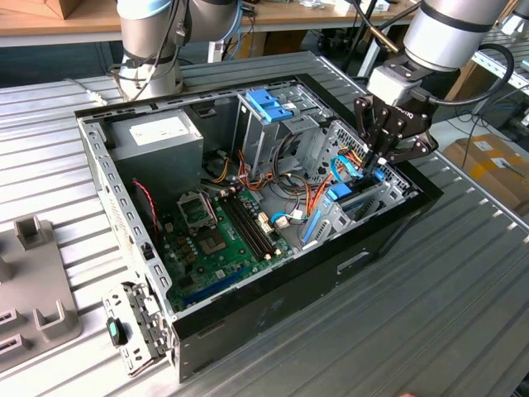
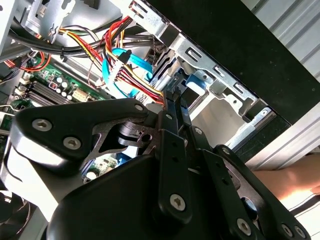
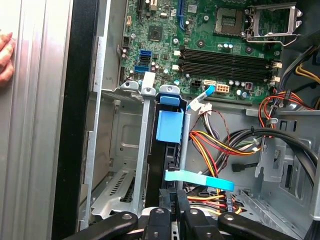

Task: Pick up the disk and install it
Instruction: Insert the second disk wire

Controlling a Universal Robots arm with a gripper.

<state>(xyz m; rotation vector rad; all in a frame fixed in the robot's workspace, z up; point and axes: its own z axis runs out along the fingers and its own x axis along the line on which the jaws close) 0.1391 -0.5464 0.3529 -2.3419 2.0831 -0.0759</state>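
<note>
The disk (image 3: 169, 150) stands on edge in the metal drive bay (image 3: 117, 150) at the case's side wall, a dark slab with a light blue rail piece (image 3: 170, 125) on it. In the exterior view the disk (image 1: 378, 176) shows as a bit of blue in the bay at that view's right. My gripper (image 1: 378, 161) reaches down into the bay. Its fingers are shut, pressed together with nothing seen between them, and their tips (image 3: 176, 197) sit at the disk's near edge. In the second wrist view the gripper (image 2: 175, 97) points at blue plastic (image 2: 200, 82) in the bay.
The open computer case (image 1: 273, 310) lies on a ribbed metal table. Inside are a motherboard (image 1: 215, 236), a grey power supply (image 1: 157, 136), a drive cage with a blue latch (image 1: 269, 103) and loose cables (image 3: 220, 145). A person's hand (image 3: 5, 55) rests beside the case.
</note>
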